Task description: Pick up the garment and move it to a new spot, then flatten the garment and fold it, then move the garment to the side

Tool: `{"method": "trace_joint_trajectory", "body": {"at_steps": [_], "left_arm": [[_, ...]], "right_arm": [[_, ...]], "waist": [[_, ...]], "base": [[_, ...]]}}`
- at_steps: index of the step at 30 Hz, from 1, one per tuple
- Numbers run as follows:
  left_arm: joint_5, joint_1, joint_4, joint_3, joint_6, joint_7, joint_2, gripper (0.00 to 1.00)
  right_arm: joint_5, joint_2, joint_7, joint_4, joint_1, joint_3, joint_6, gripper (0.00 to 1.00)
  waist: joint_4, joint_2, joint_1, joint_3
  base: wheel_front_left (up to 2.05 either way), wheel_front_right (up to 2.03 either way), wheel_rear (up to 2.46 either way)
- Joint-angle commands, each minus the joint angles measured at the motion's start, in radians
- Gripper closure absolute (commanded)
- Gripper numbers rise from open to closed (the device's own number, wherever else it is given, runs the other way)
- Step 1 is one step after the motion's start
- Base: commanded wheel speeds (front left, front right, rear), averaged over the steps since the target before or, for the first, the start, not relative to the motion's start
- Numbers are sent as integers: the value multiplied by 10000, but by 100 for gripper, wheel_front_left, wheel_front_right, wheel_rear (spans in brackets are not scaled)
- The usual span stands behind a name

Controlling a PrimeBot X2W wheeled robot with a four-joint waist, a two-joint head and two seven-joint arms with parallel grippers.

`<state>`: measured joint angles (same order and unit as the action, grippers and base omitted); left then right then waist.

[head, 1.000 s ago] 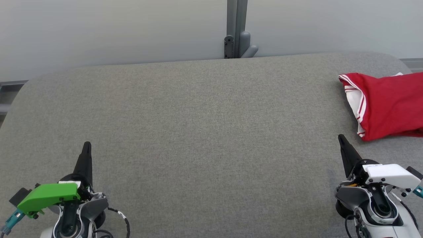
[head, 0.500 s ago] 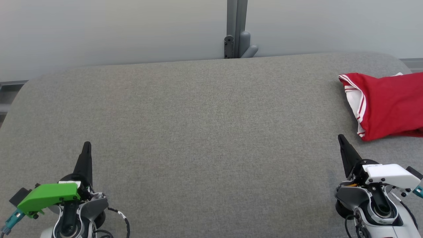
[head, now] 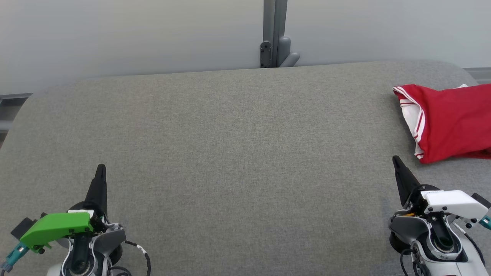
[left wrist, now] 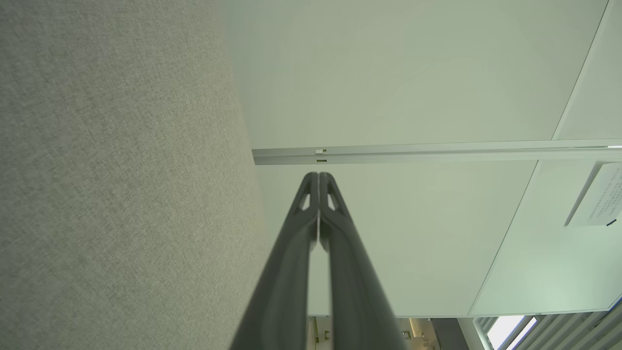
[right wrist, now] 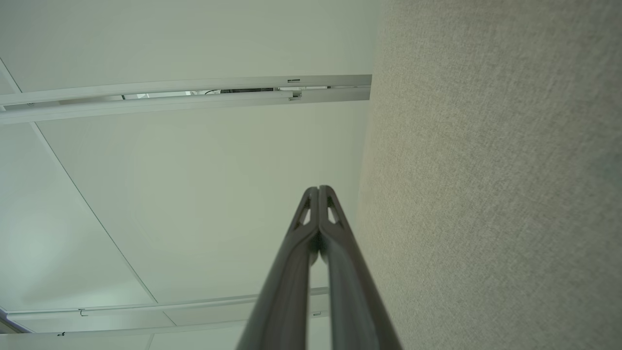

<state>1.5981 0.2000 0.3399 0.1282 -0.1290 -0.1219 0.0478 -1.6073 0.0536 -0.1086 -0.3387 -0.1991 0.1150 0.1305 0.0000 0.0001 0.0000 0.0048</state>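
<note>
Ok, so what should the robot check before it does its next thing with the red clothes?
1. Left gripper empty: ok, its fingers are pressed together with nothing between them.
2. Right gripper empty: ok, shut and holding nothing.
3. Red garment resting on the grey table: ok, it lies at the right side, apart from both grippers.
4. Whole garment in sight: not ok, it runs past the head view's right edge.
5. Garment folded neatly: cannot tell, since part of it is cut off.
6. Jaws ready for a grab: not ok, both are shut.
</note>
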Motion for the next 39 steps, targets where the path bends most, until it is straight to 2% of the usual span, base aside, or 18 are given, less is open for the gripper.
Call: {"method": "trace_joint_trajectory", "body": {"at_steps": [1, 39], "left_arm": [[38, 103, 10, 28, -57, 8, 44, 100], [40, 103, 9, 26, -57, 9, 44, 100]], "right_arm": [[30, 11, -37, -19, -98, 26, 4, 100], [56, -8, -59, -19, -101, 53, 4, 100]], "waist": [[0, -1, 0, 0], [0, -1, 0, 0]], "base": [[0, 0, 0], [0, 0, 0]]}}
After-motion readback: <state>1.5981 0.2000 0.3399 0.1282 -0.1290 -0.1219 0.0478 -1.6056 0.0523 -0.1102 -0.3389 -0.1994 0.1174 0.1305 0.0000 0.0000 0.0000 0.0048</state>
